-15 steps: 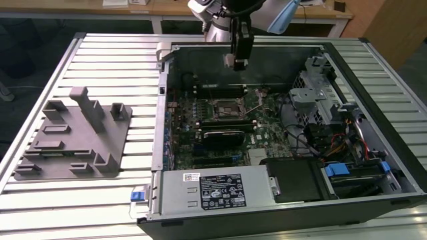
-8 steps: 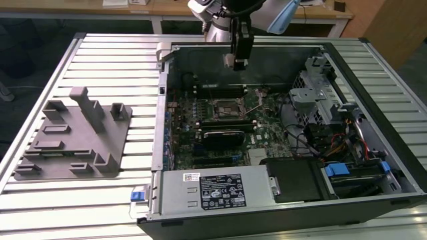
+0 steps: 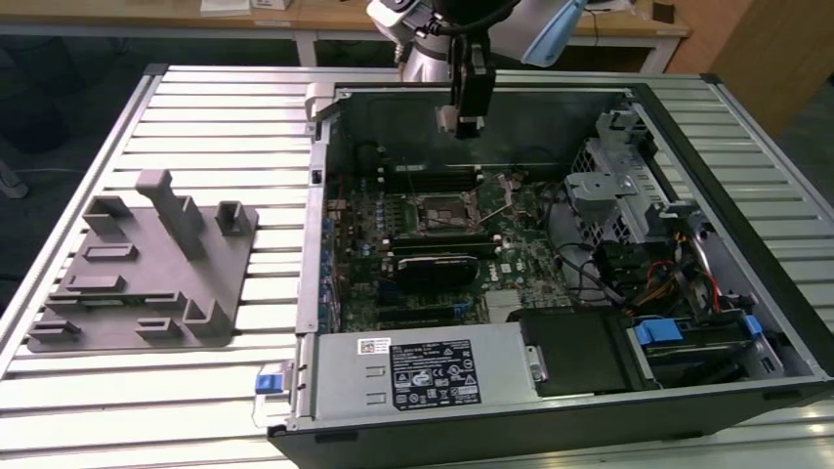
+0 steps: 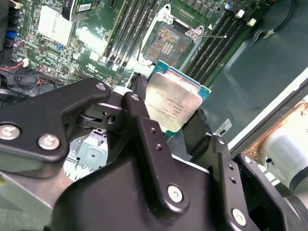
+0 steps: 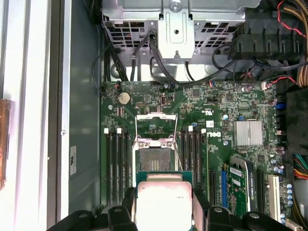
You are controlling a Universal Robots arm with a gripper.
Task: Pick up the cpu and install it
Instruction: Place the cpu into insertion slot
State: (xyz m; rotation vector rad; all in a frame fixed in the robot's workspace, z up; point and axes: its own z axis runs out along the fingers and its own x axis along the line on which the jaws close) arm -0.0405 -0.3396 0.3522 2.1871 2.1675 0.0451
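Observation:
My gripper (image 3: 466, 123) hangs above the open computer case, over its far part, shut on the cpu (image 4: 174, 102). The cpu is a flat square chip with a shiny silver top and a thin green edge, clamped on two opposite sides by the black fingers (image 4: 144, 120). In the first wrist view the cpu (image 5: 163, 204) sits between the fingers (image 5: 129, 199), just short of the motherboard socket (image 5: 155, 160). The socket (image 4: 166, 41) stands open with its metal load plate (image 5: 156, 126) swung up and its contact field bare. It lies mid-board (image 3: 440, 210), below and nearer than my gripper.
A grey plastic fixture tray (image 3: 144, 274) lies on the slatted table at the exterior view's left. Inside the case are memory slots (image 5: 118, 163) flanking the socket, a silver heatsink (image 5: 248, 132), a drive cage (image 3: 612, 186), cables and a power supply (image 3: 417, 371).

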